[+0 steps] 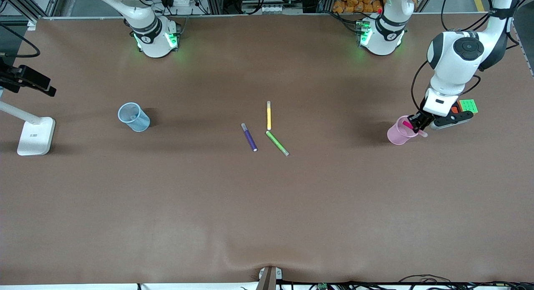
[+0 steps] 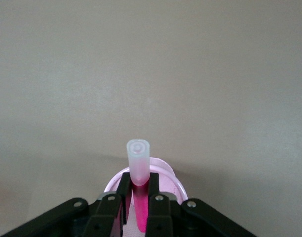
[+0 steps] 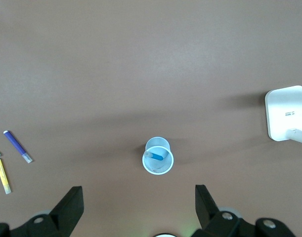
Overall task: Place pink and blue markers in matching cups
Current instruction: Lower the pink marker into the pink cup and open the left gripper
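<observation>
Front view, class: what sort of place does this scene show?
Probably a robotics lab: two arm bases bolted along a brown-covered table, a camera stand, cables along the edges. The left gripper holds a pink marker in the pink cup.

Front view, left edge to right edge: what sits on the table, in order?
White lamp base → pale blue translucent cup → dark purple marker → yellow marker → green marker → pale pink translucent cup → colourful puzzle cube.
</observation>
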Controlling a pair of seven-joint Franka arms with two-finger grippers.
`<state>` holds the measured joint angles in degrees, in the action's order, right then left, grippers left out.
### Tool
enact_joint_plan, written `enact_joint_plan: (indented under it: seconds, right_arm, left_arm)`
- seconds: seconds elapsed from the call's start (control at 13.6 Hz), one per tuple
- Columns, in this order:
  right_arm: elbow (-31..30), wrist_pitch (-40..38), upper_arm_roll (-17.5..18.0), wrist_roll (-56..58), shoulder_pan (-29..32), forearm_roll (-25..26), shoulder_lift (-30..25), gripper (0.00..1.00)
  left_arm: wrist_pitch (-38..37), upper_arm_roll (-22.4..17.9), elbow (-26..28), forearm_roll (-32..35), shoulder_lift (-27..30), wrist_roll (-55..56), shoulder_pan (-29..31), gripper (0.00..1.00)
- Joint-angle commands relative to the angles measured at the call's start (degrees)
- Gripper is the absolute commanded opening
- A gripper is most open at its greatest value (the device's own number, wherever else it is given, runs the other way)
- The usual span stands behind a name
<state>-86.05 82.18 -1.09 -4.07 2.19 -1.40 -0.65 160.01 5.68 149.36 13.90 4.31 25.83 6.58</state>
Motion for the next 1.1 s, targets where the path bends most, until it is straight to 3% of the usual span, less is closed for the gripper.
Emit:
enact_joint_plan:
  seconds: [0.0,0.66,0.74,0.88,0.96,1.03]
  right_arm:
    - [-0.17,-0.62,0.12,0.03,-1.57,0.08,-0.85,1.0]
    - [-0.26,-0.45,-0.06,0.03,-1.66,0.43,-0.76,1.0]
    - [-0.26,-0.36,-0.06,0.03,-1.57,0.43,-0.76,1.0]
    - [-0.26,-0.1,-0.06,-0.06,-1.83,0.43,-0.76,1.0]
    - [-0.26,-0.01,-0.06,-0.06,-1.84,0.43,-0.76,1.0]
    - [-0.26,0.08,-0.06,-0.06,-1.84,0.43,-0.76,1.0]
  left_arm:
    - [2.32,0.47,1.2,0.95,-0.35,0.8,0.72,0.0]
    - [4.7,0.65,2.08,0.95,-2.11,2.56,0.46,0.0]
    - [4.7,0.65,2.08,0.95,-2.28,2.65,0.46,0.22]
    - [4.7,0.65,1.99,0.95,-2.37,2.65,0.46,0.85]
    - [4.7,0.65,1.99,0.95,-2.37,2.65,0.46,1.0]
    - [4.7,0.65,1.9,0.95,-2.37,2.65,0.46,1.0]
